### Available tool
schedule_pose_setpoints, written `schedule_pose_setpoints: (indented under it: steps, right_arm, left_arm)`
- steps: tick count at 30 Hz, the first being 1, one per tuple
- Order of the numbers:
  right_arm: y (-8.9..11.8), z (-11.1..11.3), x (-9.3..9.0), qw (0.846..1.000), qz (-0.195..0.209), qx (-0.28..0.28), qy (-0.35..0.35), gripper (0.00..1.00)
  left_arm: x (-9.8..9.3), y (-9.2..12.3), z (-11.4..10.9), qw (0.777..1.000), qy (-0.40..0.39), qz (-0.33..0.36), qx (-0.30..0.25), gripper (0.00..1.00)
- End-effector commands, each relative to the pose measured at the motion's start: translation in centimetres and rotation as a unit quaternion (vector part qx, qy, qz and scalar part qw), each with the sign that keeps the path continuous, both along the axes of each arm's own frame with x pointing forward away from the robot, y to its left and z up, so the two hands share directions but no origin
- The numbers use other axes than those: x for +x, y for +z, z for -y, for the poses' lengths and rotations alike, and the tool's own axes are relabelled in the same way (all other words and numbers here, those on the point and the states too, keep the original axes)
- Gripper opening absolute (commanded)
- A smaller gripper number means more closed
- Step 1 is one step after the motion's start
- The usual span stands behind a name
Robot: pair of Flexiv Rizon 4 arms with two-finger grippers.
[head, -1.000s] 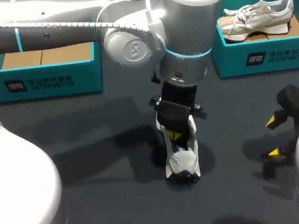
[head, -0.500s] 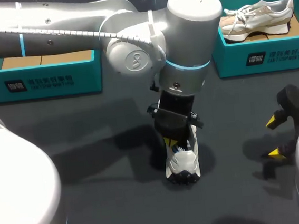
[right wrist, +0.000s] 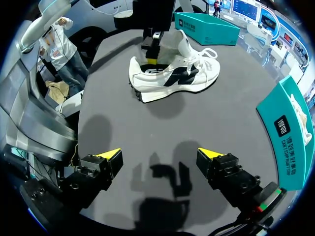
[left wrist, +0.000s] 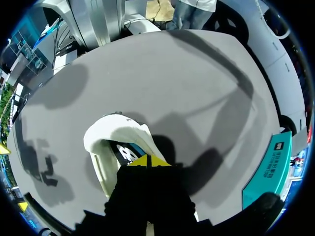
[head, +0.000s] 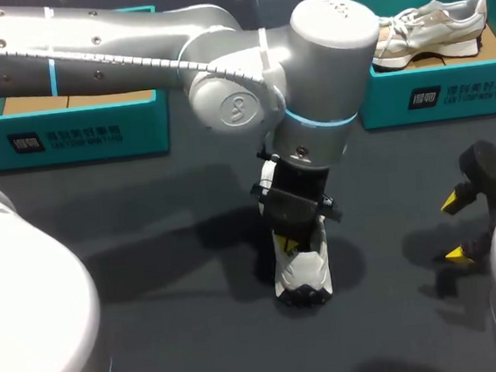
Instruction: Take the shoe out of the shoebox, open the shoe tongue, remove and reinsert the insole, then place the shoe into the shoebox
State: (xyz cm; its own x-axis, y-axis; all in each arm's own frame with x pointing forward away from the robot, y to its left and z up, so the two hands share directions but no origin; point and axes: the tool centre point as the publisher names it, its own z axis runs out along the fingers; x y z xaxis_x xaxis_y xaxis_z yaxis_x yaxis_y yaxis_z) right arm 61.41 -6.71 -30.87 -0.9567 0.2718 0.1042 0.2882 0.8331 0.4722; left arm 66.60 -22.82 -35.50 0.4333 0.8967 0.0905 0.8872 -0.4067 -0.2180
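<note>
A white shoe with dark side markings (head: pixel 302 273) stands on the dark table, its heel toward the front edge. My left arm comes across from the left, and its gripper (head: pixel 291 245) is shut, its yellow tips dipping into the shoe's heel opening. In the left wrist view the closed tips (left wrist: pixel 147 161) sit over the dark insole inside the shoe (left wrist: pixel 110 142); I cannot tell whether they pinch anything. The right wrist view shows the shoe (right wrist: pixel 172 76) side-on ahead of my right gripper (right wrist: pixel 160 160), which stands open and empty at the table's right (head: pixel 454 229).
A teal shoebox (head: pixel 432 93) at the back right holds a beige shoe (head: pixel 426 28). Another teal shoebox (head: pixel 76 132) at the back left shows only its cardboard bottom. Bare dark table lies between the white shoe and my right gripper.
My left arm's wrist has shifted slightly right and lowered, pushing its gripper a little deeper into the shoe. The shoe and my right gripper have stayed in place.
</note>
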Motion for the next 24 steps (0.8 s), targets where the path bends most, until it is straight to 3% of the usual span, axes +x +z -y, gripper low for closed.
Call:
schedule_pose_setpoints:
  steps: [1,13,24]
  right_arm:
    - [0.0,0.0,-0.2,1.0,0.001,-0.002,-0.001,1.0]
    - [0.0,0.0,-0.2,1.0,0.001,-0.002,-0.001,1.0]
    - [0.0,0.0,-0.2,1.0,0.001,-0.002,-0.001,1.0]
  left_arm:
    - [0.0,-1.3,0.1,1.0,0.003,-0.004,0.008,0.0]
    - [0.3,1.0,0.4,1.0,0.006,0.008,-0.012,0.0]
    - [1.0,-1.0,0.9,0.998,0.029,0.056,0.017,0.0]
